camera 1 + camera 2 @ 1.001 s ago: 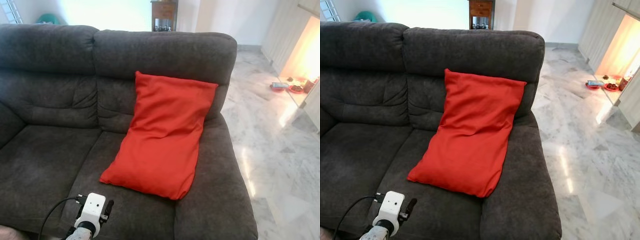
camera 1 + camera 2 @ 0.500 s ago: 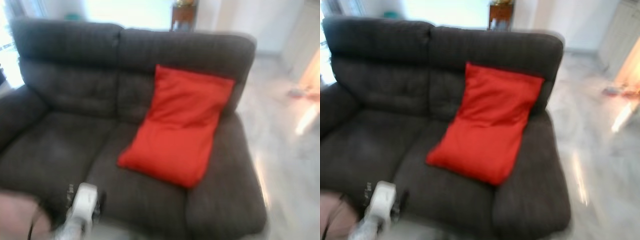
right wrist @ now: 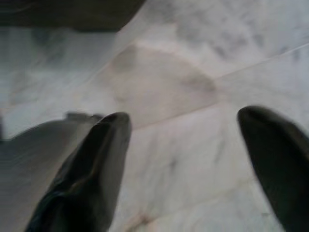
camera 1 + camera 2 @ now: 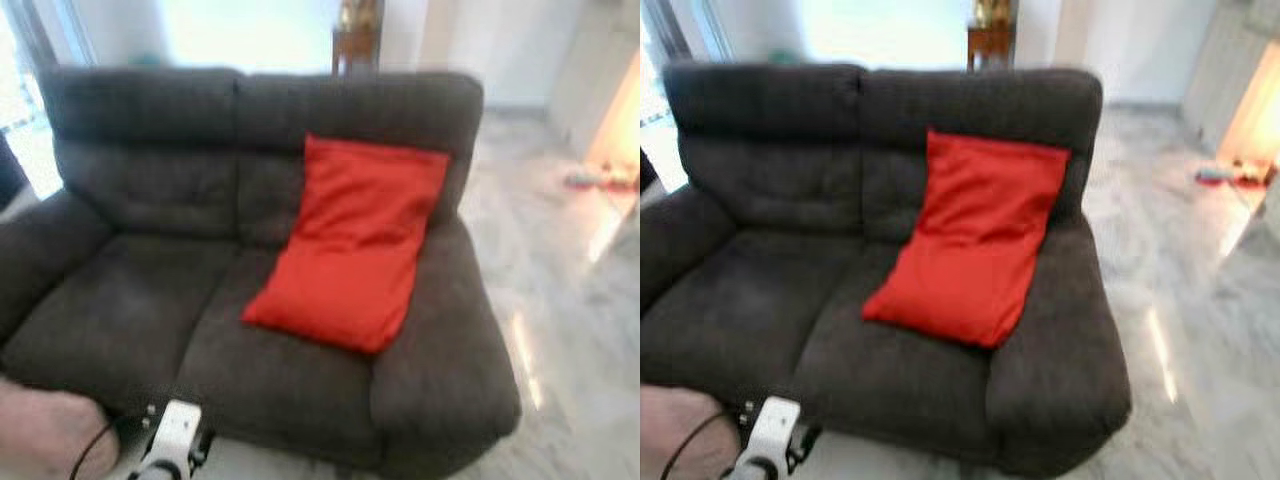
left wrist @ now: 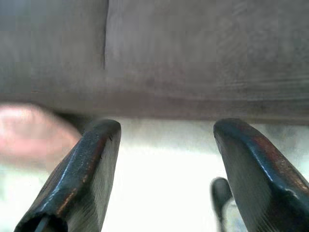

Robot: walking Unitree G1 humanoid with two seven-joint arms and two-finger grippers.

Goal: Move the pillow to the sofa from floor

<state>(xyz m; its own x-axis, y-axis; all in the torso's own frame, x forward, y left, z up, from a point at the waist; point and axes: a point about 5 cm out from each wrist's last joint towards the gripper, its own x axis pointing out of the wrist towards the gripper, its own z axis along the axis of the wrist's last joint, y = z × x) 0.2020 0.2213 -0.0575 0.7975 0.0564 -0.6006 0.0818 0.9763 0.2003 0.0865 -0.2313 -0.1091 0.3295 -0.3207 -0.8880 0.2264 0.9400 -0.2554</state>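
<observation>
Already well beyond the left gripper (image 5: 166, 145), pillow (image 4: 350, 240) on sofa (image 4: 150, 300).

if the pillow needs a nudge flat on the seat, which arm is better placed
Probably left. The left gripper is open, facing the sofa front; the right gripper points at the floor. The pillow lies on the right seat.

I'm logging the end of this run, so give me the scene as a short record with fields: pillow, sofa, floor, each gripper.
pillow: red pillow lies on the right seat of the sofa, top edge leaning on the backrest
sofa: dark grey sofa, two seats
floor: pale marble floor beside the sofa
left gripper: left gripper open, holding nothing, low before the sofa's front edge
right gripper: right gripper open, holding nothing, over the marble floor
task state: pillow appears placed
</observation>
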